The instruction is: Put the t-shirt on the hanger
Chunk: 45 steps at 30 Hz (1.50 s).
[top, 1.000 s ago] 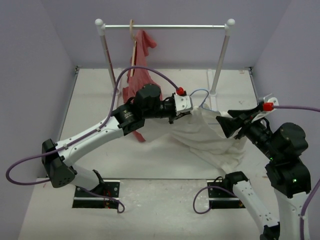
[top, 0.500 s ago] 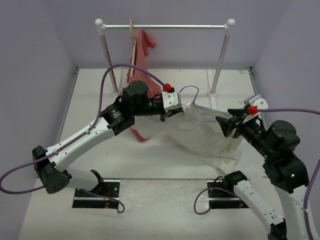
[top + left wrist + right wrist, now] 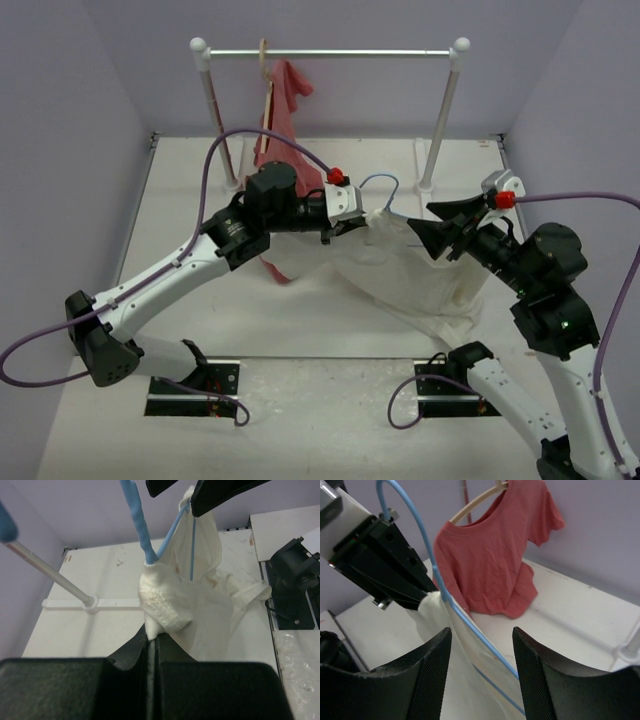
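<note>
1. Above the middle of the counter [image 3: 300,310], the left arm stretches forward and to the right, and its tool [image 3: 368,218] is pressed together, pinching the cream t-shirt [image 3: 420,280] at the collar.
2. The light-blue wire hanger [image 3: 138,520] rises out of that collar, and the shirt trails down to the counter.
3. The right arm bends inward, its tool [image 3: 420,217] spread on either side of the hanger's wire.

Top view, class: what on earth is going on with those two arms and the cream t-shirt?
The left gripper is shut on a bunched edge of the t-shirt, right at the light-blue hanger. The right gripper is open, fingers either side of the hanger's wire. Most of the shirt trails onto the table, so it is not properly on yet. A red shirt hangs on the rack behind.
</note>
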{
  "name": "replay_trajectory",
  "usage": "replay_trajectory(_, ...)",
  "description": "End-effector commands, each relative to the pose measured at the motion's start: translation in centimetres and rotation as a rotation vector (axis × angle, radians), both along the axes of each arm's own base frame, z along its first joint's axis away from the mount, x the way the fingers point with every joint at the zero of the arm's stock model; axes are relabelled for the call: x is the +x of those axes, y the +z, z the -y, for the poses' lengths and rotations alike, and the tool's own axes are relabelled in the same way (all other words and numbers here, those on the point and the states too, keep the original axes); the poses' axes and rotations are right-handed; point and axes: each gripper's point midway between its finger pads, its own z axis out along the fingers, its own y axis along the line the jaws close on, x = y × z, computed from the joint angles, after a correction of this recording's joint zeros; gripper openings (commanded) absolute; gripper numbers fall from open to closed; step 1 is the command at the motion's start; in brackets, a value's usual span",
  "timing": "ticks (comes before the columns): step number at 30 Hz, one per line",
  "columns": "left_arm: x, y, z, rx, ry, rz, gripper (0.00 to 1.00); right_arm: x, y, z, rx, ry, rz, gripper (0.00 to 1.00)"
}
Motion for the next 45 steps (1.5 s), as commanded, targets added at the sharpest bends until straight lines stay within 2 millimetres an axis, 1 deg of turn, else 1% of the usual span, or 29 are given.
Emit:
replay_trajectory(1,0.4,2.3,0.8,-0.062,-0.013,0.015,0.0,-0.6,3.5,-1.8,0.166,0.081,0.027,0.54)
replay_trajectory(5,0.4,2.0,1.7,-0.056,-0.034,-0.006,0.0,1.1,3.3,-2.6,0.139,0.025,-0.007,0.54)
replay_trajectory(9,0.5,2.1,2.6,-0.056,-0.044,-0.015,0.0,2.1,3.4,-3.3,0.137,-0.001,-0.023,0.53)
replay_trajectory(12,0.2,2.4,3.0,-0.057,-0.054,-0.015,0.0,3.7,3.0,-3.0,0.138,-0.088,-0.05,0.47)
replay_trajectory(15,0.0,2.9,2.9,-0.061,-0.05,-0.006,0.0,5.1,2.1,-2.7,0.107,-0.149,-0.073,0.41)
replay_trajectory(16,0.1,3.0,2.8,-0.06,-0.045,-0.004,0.0,5.3,2.0,-2.6,0.102,-0.16,-0.074,0.36)
replay_trajectory(17,0.1,2.9,2.8,-0.057,-0.04,-0.004,0.0,5.3,2.1,-2.6,0.104,-0.16,-0.07,0.25)
replay_trajectory(18,0.2,2.9,2.7,-0.054,-0.035,-0.002,0.0,5.3,2.2,-2.6,0.111,-0.158,-0.065,0.1)
replay_trajectory(19,0.3,2.8,2.6,-0.05,-0.03,-0.001,0.01,5.2,2.3,-2.6,0.119,-0.158,-0.061,0.0)
replay_trajectory(21,0.5,2.4,2.6,-0.04,-0.018,-0.006,0.07,5.1,2.7,-2.2,0.141,-0.174,-0.051,0.0)
replay_trajectory(24,0.6,1.6,2.4,-0.023,-0.002,-0.015,0.21,5.2,3.4,-0.5,0.187,-0.254,-0.021,0.0)
replay_trajectory(26,0.6,1.5,1.9,-0.023,0.012,-0.006,0.23,4.9,4.1,0.2,0.205,-0.274,0.014,0.0)
replay_trajectory(28,1.1,0.8,1.4,-0.015,0.052,0.0,0.24,4.5,4.7,1.1,0.206,-0.298,0.04,0.0)
replay_trajectory(30,1.7,0.1,0.6,-0.004,0.109,0.007,0.28,4.1,5.3,1.8,0.201,-0.316,0.064,0.0)
replay_trajectory(33,2.6,-0.3,-0.7,0.0,0.184,0.018,0.29,3.5,6.0,2.7,0.195,-0.337,0.094,0.0)
replay_trajectory(35,3.3,-0.9,-1.5,0.01,0.234,0.017,0.27,3.0,6.5,3.2,0.195,-0.345,0.112,0.0)
replay_trajectory(38,4.1,-1.3,-2.5,0.015,0.286,0.01,0.26,2.0,7.3,4.1,0.206,-0.353,0.14,0.0)
replay_trajectory(40,4.3,-1.6,-2.9,0.017,0.307,0.009,0.28,1.7,7.5,4.3,0.207,-0.356,0.144,0.0)
replay_trajectory(45,4.1,-2.0,-3.9,0.006,0.336,0.001,0.27,1.1,8.2,5.3,0.211,-0.381,0.162,0.0)
